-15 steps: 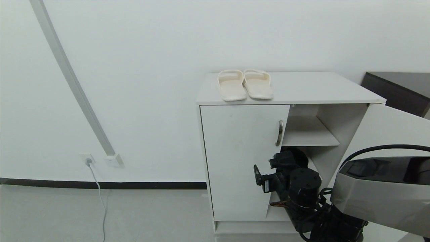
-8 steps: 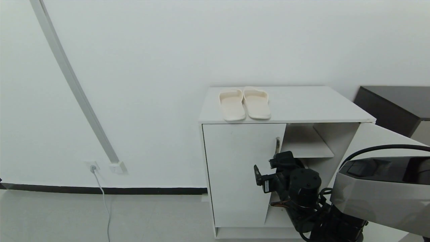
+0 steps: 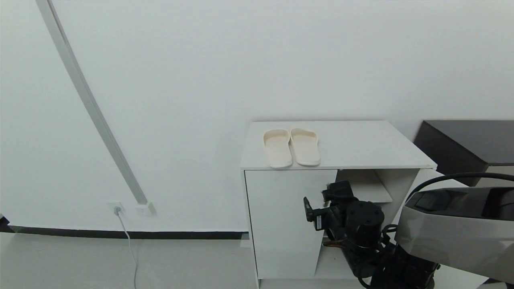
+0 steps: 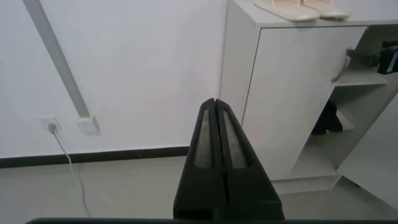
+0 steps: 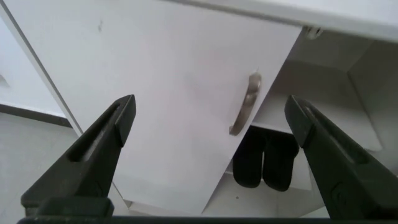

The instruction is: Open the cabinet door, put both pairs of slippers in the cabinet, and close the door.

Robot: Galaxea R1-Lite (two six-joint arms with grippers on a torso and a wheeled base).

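A cream pair of slippers [image 3: 292, 147] lies side by side on top of the white cabinet [image 3: 353, 144], near its left front edge. The cabinet's left door [image 3: 287, 220] is closed; its right door [image 3: 435, 180] hangs open. A black pair of slippers [image 5: 266, 158] stands inside on the lower shelf, behind the closed door's handle [image 5: 247, 102]. My right gripper [image 5: 210, 106] is open, its fingers spread wide in front of that handle and touching nothing. My left gripper [image 4: 216, 104] is shut and empty, out in front of the cabinet's [image 4: 292, 93] left side, with the cream pair [image 4: 305, 7] above.
A dark piece of furniture [image 3: 461, 144] stands right of the cabinet. A wall socket with a hanging cable [image 3: 117, 209] and a slanted duct [image 3: 80, 92] are on the wall to the left. Bare floor [image 3: 120, 261] lies left of the cabinet.
The whole head picture has shifted: the cabinet now sits lower and looks a little smaller, so the camera moved. My right arm keeps its place in the picture.
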